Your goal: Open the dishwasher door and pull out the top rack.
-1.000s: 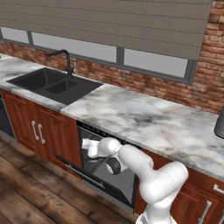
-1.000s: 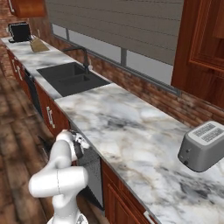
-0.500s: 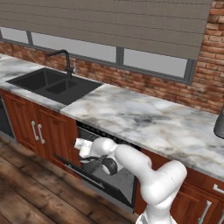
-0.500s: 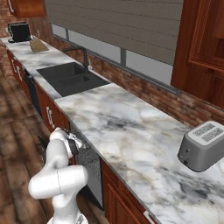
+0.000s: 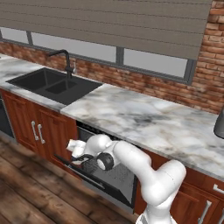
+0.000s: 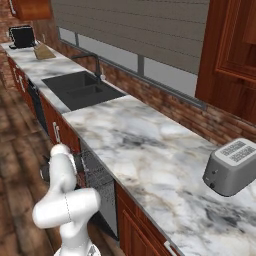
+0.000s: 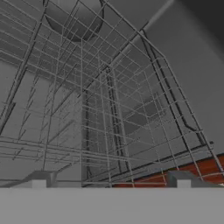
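The dishwasher door (image 5: 111,192) hangs open, tilted down and out from under the marble counter. Grey wire mesh of the top rack (image 5: 117,173) shows in the opening behind my hand, and again beside my arm from the other side (image 6: 97,172). My gripper (image 5: 79,154) hovers at the left end of the opening, just above the door's edge. In the hand view the rack's wire grid (image 7: 109,109) spreads close in front of the gripper (image 7: 110,181). The fingertips (image 7: 39,180) stand wide apart, open, with nothing between them.
Reddish-brown cabinet doors (image 5: 37,131) stand left of the dishwasher, below a black sink (image 5: 52,85) with a faucet (image 5: 65,63). The marble counter (image 5: 148,122) overhangs the opening. A toaster (image 6: 235,165) sits at the right. Wooden floor (image 5: 30,192) lies in front.
My hand has slid left along the dishwasher opening and slightly lower. The jaws have stayed wide open, and the door has not moved.
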### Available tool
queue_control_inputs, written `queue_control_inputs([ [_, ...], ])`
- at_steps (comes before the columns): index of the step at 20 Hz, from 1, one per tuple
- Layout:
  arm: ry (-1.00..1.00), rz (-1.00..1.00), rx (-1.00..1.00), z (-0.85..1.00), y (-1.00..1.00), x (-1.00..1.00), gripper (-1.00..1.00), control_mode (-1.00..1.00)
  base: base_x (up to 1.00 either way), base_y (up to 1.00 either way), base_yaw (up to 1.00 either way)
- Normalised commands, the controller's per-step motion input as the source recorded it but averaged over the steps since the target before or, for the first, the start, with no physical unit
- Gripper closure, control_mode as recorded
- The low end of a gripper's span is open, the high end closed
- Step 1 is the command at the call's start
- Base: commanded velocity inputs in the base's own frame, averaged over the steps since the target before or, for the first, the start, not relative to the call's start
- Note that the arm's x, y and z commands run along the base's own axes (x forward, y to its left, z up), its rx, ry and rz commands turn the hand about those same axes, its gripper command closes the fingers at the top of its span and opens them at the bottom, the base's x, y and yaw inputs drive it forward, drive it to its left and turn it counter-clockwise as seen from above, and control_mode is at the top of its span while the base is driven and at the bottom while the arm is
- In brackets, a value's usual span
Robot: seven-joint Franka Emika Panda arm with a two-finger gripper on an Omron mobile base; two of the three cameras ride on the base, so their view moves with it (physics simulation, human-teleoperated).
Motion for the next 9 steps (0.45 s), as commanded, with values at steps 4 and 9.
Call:
queue_control_inputs([
  [4, 0.04, 0.2, 0.22, -0.01, 0.0, -0.61, -1.0, -1.0, 0.0, 0.0, 0.0],
  [9, 0.01, 0.18, 0.21, 0.0, 0.0, -0.45, -1.0, -1.0, 0.0, 0.0, 0.0],
])
